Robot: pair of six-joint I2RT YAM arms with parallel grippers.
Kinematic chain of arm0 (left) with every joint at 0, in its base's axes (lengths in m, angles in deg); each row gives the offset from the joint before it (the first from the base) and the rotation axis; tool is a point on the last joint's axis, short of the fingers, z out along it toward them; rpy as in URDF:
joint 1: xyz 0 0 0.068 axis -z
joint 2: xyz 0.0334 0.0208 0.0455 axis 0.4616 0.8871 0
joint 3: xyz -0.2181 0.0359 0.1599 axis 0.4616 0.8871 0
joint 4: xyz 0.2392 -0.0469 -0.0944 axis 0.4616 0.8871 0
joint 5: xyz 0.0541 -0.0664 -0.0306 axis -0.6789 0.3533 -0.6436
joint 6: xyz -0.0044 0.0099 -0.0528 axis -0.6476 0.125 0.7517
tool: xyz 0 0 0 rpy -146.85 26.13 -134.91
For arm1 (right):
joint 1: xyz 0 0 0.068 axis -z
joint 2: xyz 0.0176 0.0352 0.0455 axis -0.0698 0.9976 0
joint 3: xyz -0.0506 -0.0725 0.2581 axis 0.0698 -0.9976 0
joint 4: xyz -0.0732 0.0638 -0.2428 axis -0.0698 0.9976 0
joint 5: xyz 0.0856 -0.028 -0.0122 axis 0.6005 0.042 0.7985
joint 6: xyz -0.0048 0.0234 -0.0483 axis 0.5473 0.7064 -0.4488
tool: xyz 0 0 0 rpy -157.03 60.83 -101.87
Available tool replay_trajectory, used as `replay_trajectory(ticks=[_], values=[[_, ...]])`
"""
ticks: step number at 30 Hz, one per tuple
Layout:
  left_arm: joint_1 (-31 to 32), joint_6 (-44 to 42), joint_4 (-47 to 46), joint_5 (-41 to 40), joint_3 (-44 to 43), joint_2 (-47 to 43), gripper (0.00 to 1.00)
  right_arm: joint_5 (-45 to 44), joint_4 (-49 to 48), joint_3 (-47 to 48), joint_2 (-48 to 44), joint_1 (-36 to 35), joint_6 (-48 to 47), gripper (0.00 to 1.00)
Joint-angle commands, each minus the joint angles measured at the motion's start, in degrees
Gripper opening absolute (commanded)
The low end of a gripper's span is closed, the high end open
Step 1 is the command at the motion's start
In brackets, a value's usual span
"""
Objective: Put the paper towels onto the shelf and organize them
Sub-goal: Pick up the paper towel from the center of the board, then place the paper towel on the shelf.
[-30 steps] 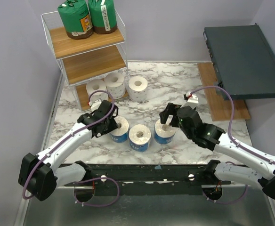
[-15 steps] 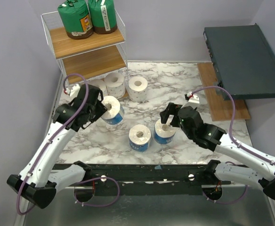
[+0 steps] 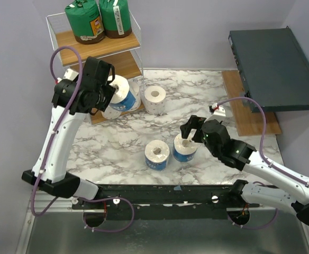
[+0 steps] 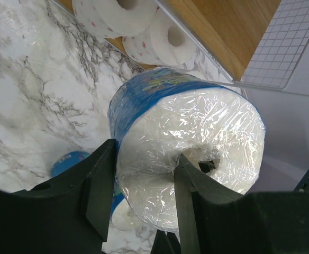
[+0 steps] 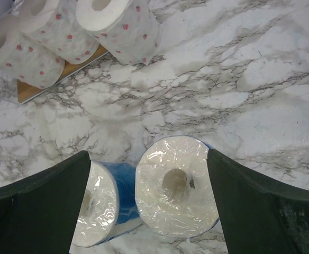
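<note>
**While the left gripper [image 4: 145, 159] holds a blue roll [image 4: 186, 132] by the shelf [image 3: 99, 50], the right gripper [image 5: 149, 159] stands spread over another**

Raised off the bench [image 3: 197, 95], the blue roll sits pinched in the left gripper, one finger inside the core and the other against the wrapper. In the top view it hangs just in front of the shelf's lower tiers. Two green rolls [image 3: 99, 18] stand on the top board, and flower-printed white rolls [image 5: 48, 32] lie on the bottom one. A loose white roll [image 3: 155, 99] stands just beside the shelf. The right gripper's fingers are wide apart above a second blue roll [image 5: 176, 185], which stands upright on the bench. A third blue roll [image 5: 99, 203] stands just beside it.
</note>
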Motion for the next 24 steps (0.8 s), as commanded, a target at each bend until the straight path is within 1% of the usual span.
replay_trajectory(ticks=[1,4,7,11,19,24], values=[[-0.2,5.2,6.3,-2.3,-10.4,6.3,0.00,0.4,-1.6,0.7,0.4,-0.1,0.0,0.94],[-0.4,6.3,7.3,-4.1,-15.5,9.4,0.00,2.4,-4.0,1.4,1.9,-0.1,-0.5,0.94],[-1.0,7.5,6.9,-5.5,-17.1,11.4,0.00,3.7,-5.8,2.4,3.4,-0.2,-1.2,0.94],[-2.4,7.5,4.8,-6.0,-16.6,12.6,0.00,3.9,-7.9,4.0,4.9,-0.1,-2.7,0.94],[-5.4,6.2,-2.1,-6.1,-13.6,12.5,0.00,5.8,-20.2,3.7,7.9,-0.2,-5.3,0.94],[-6.4,6.0,-4.8,-6.9,-12.2,13.4,0.00,7.1,-24.7,4.1,10.9,-0.2,-6.6,0.94]])
